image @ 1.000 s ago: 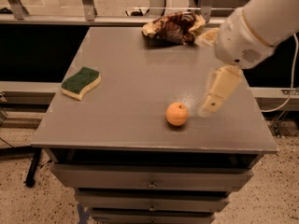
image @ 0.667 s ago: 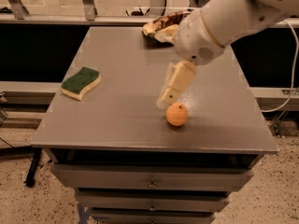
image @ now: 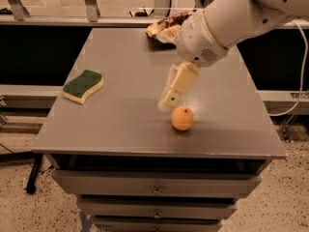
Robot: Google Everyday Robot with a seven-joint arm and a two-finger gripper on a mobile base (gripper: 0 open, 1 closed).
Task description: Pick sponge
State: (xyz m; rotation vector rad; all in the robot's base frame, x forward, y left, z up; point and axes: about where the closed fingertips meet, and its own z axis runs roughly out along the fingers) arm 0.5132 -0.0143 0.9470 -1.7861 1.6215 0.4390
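Sponge (image: pixel 83 85): green side up, left on the worktop (image: pixel 120 129), well apart.
End effector (image: pixel 166 103): just beside orange (image: pixel 182 118); open.
Cloth (image: pixel 161 29): far edge, partly behind arm (image: pixel 231 18).

The sponge (image: pixel 83 85) lies flat on the bench (image: pixel 120 134) near the left edge — dark green scouring face up, pale yellow foam showing along its wavy side. Its long axis runs diagonally, and nothing touches it. The gripper (image: pixel 165 104) hangs well apart to its right, above the bench's middle.
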